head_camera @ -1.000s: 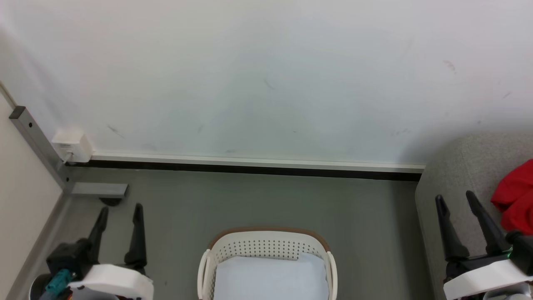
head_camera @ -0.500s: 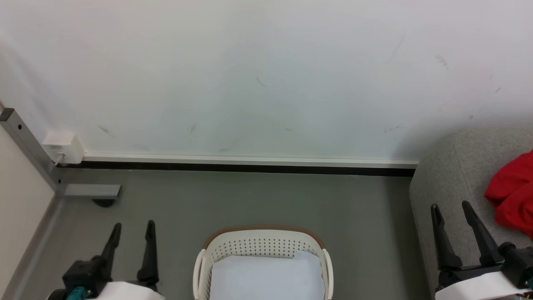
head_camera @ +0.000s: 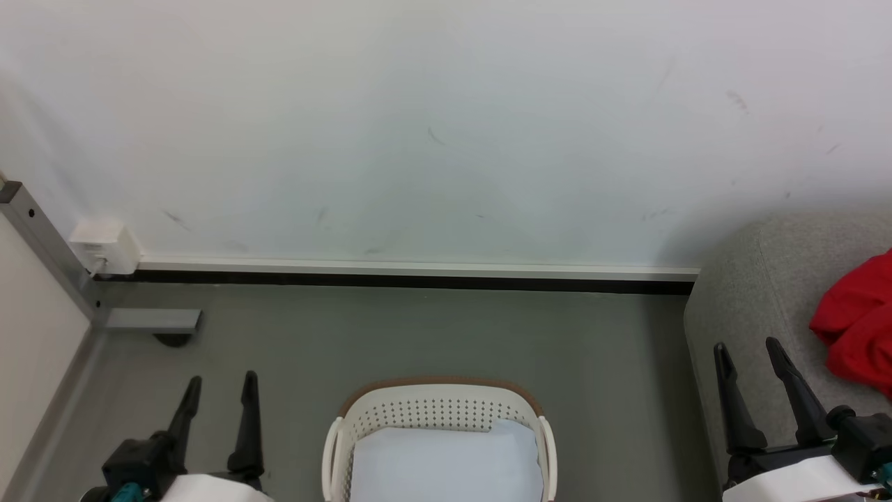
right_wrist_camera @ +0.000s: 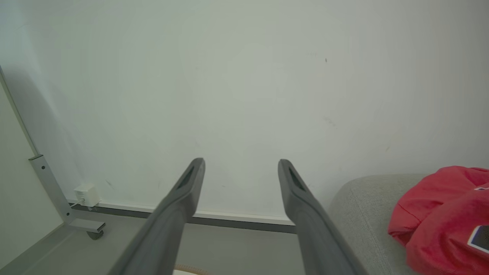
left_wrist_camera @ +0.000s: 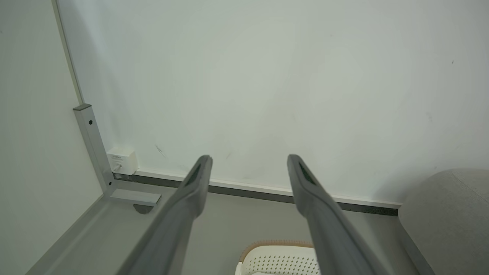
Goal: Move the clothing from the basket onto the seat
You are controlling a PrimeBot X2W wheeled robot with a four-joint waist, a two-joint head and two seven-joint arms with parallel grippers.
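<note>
The red clothing (head_camera: 856,329) lies bunched on the grey seat (head_camera: 756,300) at the right edge of the head view; the right wrist view shows the clothing (right_wrist_camera: 443,214) on the seat (right_wrist_camera: 363,206) too. The white basket (head_camera: 435,408) with a brown rim band stands on the floor at bottom centre, a flat pale sheet (head_camera: 446,464) inside it. My left gripper (head_camera: 221,382) hangs open at the lower left, left of the basket. My right gripper (head_camera: 746,348) is open over the seat's left edge, left of the clothing. Both are empty.
A white wall (head_camera: 446,125) with a dark baseboard runs behind the grey floor (head_camera: 432,335). A grey metal post (head_camera: 42,244) with a foot bar and a white socket box (head_camera: 104,245) stand at the left. The basket rim (left_wrist_camera: 280,244) shows in the left wrist view.
The head camera has shifted slightly, sliding the scene left. My left gripper has dropped lower in the picture and the right one has eased slightly down-left. Both have stayed open.
</note>
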